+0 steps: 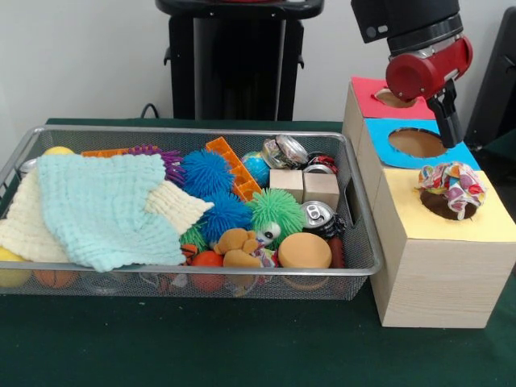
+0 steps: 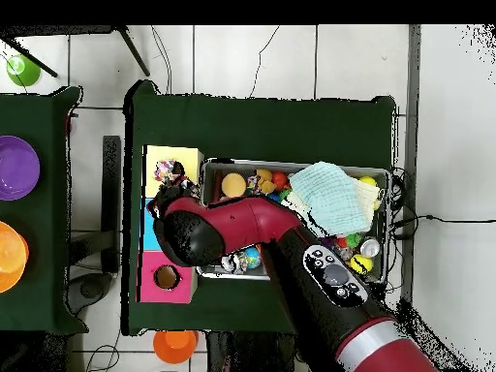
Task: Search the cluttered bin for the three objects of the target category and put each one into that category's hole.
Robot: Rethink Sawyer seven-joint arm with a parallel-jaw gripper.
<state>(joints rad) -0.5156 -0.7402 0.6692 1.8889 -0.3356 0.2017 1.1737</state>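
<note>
The silver wire mesh bin (image 1: 355, 266) lies on the green table, full of clutter; it also shows in the overhead view (image 2: 386, 208). To its right stands a row of pale wooden boxes. One ruffled red, blue, yellow and white cloth bundle (image 1: 453, 188) sits in the round hole of the yellow top (image 1: 419, 216), sticking up out of it; it also shows from above (image 2: 173, 175). My gripper (image 1: 451, 133) hangs above the blue-topped hole (image 1: 417, 143), just behind the bundle and apart from it. Another such bundle shows in the bin, beside the toy bear.
A mint cloth (image 1: 105, 205) over a cream cloth (image 1: 24, 230) covers the bin's left half. Blue (image 1: 208, 172) and green (image 1: 274, 214) spiky balls, two wooden cubes (image 1: 306, 185), cans (image 1: 318, 214) and a toy bear (image 1: 238, 246) fill the rest. The red-topped box (image 1: 367, 95) stands farthest back.
</note>
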